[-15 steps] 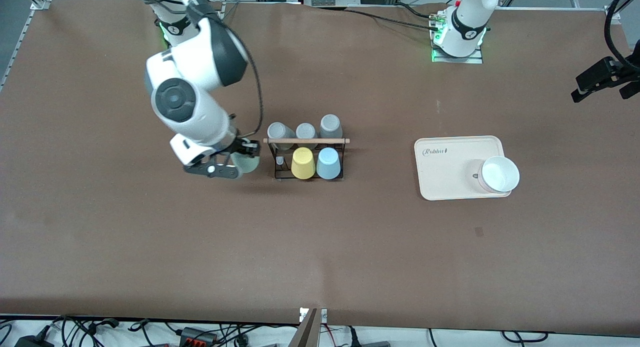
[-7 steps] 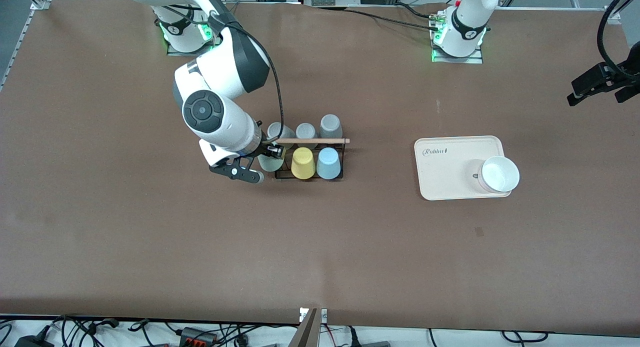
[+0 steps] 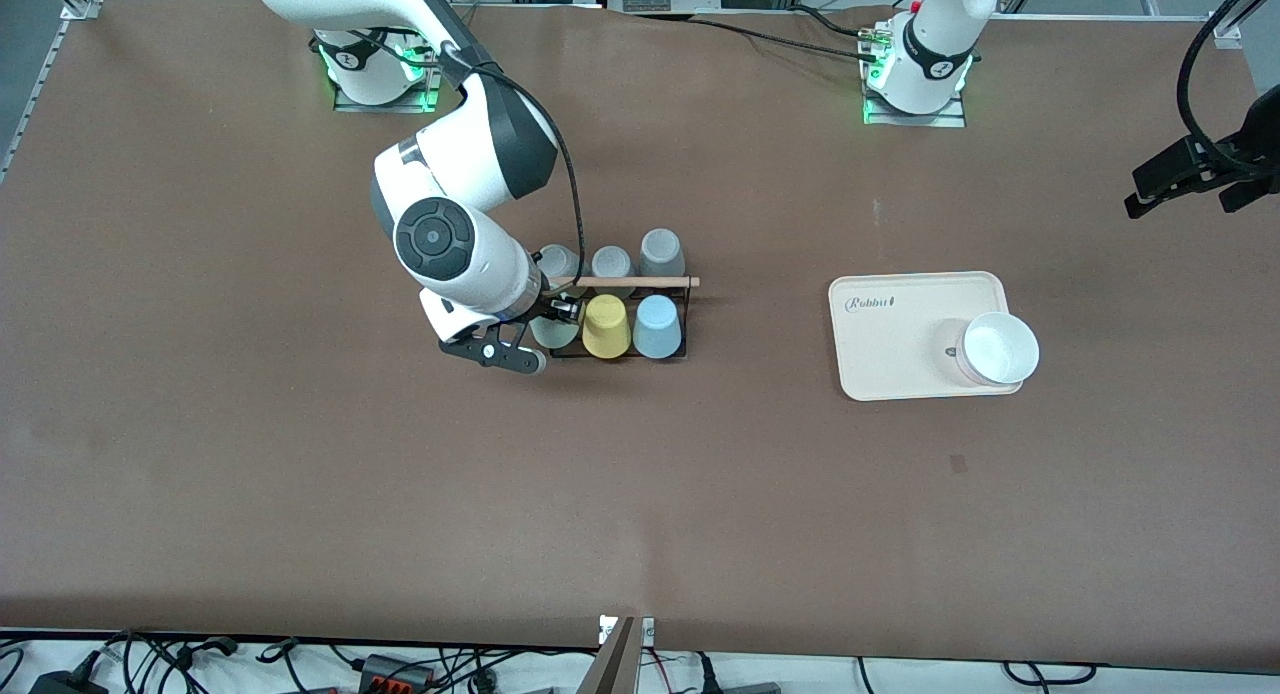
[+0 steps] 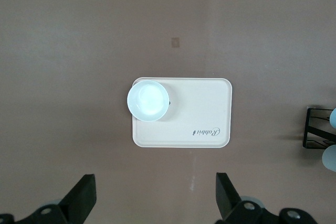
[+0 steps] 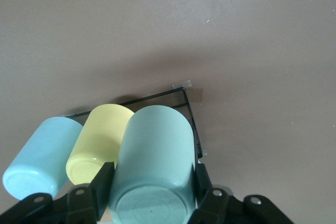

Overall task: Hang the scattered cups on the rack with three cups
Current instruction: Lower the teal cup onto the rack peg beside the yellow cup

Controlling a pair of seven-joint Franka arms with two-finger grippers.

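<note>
Mint cup (image 5: 152, 166) sits clamped in the right tool (image 5: 152, 195) over the rack (image 3: 618, 319).

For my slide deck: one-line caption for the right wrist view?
Right gripper holds the mint cup over the rack, beside the yellow cup.

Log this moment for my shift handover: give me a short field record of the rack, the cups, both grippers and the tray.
rack: black wire frame, wooden rod on top
on rack: three grey cups, yellow cup, light blue cup
right gripper: shut on mint green cup, at the rack's free spot beside the yellow cup
left gripper: open, empty, high over the tray, waiting
tray: beige, white cup on it
</note>
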